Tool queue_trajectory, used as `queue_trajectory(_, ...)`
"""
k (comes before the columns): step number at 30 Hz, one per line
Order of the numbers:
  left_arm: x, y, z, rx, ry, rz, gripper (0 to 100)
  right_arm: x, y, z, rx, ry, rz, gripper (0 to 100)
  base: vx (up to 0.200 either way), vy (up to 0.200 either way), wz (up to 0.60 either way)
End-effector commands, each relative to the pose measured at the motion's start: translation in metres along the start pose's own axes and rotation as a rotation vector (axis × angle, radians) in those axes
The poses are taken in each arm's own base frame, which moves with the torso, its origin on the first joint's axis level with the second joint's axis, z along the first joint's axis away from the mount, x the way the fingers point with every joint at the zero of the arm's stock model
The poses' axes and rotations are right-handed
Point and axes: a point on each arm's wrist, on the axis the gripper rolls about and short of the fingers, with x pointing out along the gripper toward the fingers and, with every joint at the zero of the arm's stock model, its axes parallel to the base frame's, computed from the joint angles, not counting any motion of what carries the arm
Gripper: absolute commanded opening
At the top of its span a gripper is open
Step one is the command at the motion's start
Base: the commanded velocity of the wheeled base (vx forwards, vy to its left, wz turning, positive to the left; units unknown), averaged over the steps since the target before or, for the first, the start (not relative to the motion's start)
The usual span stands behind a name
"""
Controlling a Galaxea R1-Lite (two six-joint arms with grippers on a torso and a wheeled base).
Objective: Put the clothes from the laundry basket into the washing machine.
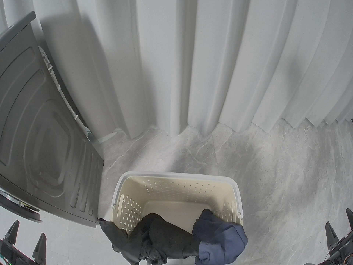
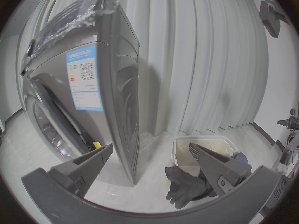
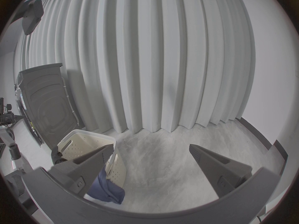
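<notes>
A cream laundry basket [image 1: 176, 176] stands on the floor low in the head view. A dark grey garment [image 1: 158, 240] and a blue garment [image 1: 220, 238] hang over its near rim. The grey washing machine [image 1: 40, 144] stands at the left; in the left wrist view its round door [image 2: 49, 128] faces away from the basket [image 2: 204, 140]. My left gripper [image 1: 26, 240] is open at the lower left, empty, beside the machine. My right gripper [image 1: 340, 225] is open at the lower right, empty, away from the basket [image 3: 84, 140].
White pleated curtains [image 1: 206, 56] cover the wall behind the basket. The pale marble floor [image 1: 286, 173] is bare to the right of the basket. A hose [image 1: 62, 96] runs down the machine's back edge.
</notes>
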Motion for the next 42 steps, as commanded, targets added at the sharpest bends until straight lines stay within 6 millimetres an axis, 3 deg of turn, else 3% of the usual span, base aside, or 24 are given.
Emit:
queue_trajectory(1,0.0003,0.0002,-0.0048,0.0,0.004,0.002,100,0.0013,-0.0001,-0.0049,0.0,0.018,0.0,100,-0.2,0.0,0.0)
queue_trajectory(24,0.0003,0.0003,-0.0048,0.0,0.004,0.0,100,0.0013,0.0,-0.0049,0.0,0.018,-0.001,100,-0.2,0.0,0.0)
queue_trajectory(42,0.0003,0.0003,-0.0048,0.0,0.004,0.0,100,0.0013,-0.0001,-0.0049,0.0,0.018,0.0,100,0.0,0.033,0.0)
